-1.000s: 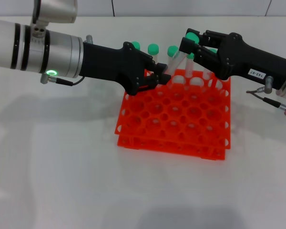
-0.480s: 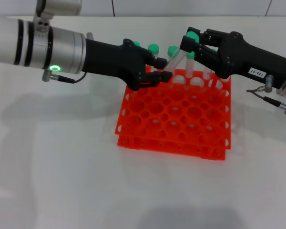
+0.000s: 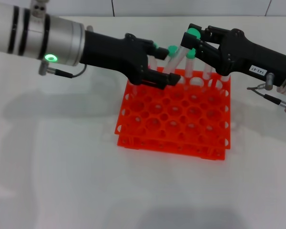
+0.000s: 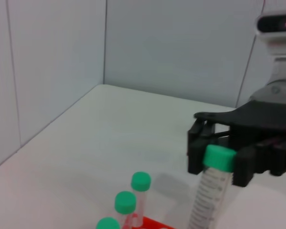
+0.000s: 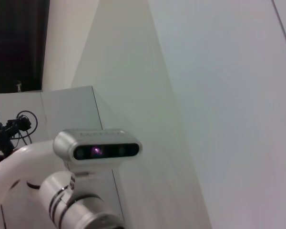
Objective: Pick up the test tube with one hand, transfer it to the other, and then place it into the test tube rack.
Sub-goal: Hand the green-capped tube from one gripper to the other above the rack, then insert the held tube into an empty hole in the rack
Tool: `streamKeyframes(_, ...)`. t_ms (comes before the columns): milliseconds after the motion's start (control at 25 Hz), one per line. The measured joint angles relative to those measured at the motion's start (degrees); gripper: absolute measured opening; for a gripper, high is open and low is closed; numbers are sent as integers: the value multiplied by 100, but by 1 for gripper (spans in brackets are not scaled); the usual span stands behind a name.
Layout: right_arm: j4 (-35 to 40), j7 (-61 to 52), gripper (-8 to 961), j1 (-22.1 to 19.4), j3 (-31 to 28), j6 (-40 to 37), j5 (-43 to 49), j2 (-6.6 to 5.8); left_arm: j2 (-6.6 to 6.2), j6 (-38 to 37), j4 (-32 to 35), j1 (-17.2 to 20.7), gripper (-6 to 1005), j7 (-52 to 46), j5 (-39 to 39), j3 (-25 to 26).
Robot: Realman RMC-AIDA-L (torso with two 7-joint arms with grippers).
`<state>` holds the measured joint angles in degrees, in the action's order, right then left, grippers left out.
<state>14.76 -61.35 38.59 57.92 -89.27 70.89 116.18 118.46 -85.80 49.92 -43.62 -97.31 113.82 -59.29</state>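
The test tube (image 3: pixel 194 33) hangs tilted over the back of the orange-red rack (image 3: pixel 171 143). My right gripper (image 3: pixel 193 39), the one with the white label, is shut on the tube's green-capped upper end. The left wrist view shows that cap (image 4: pixel 219 158) between the right gripper's fingers (image 4: pixel 196 152). My left gripper (image 3: pixel 162 64), on the arm with the green ring, is open. Its fingers stand apart on either side of the tube's lower end, just above the rack's back rows.
Several other green-capped tubes (image 3: pixel 172 49) stand in the rack's back row and also show in the left wrist view (image 4: pixel 141 181). The rack sits on a white table (image 3: pixel 62 181). The right wrist view shows the left arm's wrist camera (image 5: pixel 97 150) and a wall.
My left gripper's fingers have spread apart around the tube's lower end, and the left arm has risen a little. My right gripper has stayed on the cap end.
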Motion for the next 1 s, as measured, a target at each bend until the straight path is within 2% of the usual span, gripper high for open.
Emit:
streamKeyframes(160,22,-19,273,-1,0,-8,22,-32,-6,-263,909,295,624,-702,173,14)
streamKeyframes(280,142,-55,273,-14,40,-3,76,-66,-5,-442,1662,595,844,-1187,252,39)
streamKeyframes(400,354,-179,274,-14,197,60,128,-88,4,-569,2485,1065,875,-1637,257,46)
streamKeyframes(560,802,-439,275,15,526,229,147,-101,46,-594,3562,1973,895,-1947,203,74)
streamKeyframes(680,1121,-661,275,78,769,430,153,-123,90,-503,4169,2712,895,-1901,-115,120)
streamKeyframes(840,1178,-837,276,335,814,534,339,-174,101,-408,4338,3510,894,-1547,-701,141)
streamKeyframes(1000,1185,-1057,277,665,817,576,639,-200,109,-250,4128,4129,894,-1058,-1046,148)
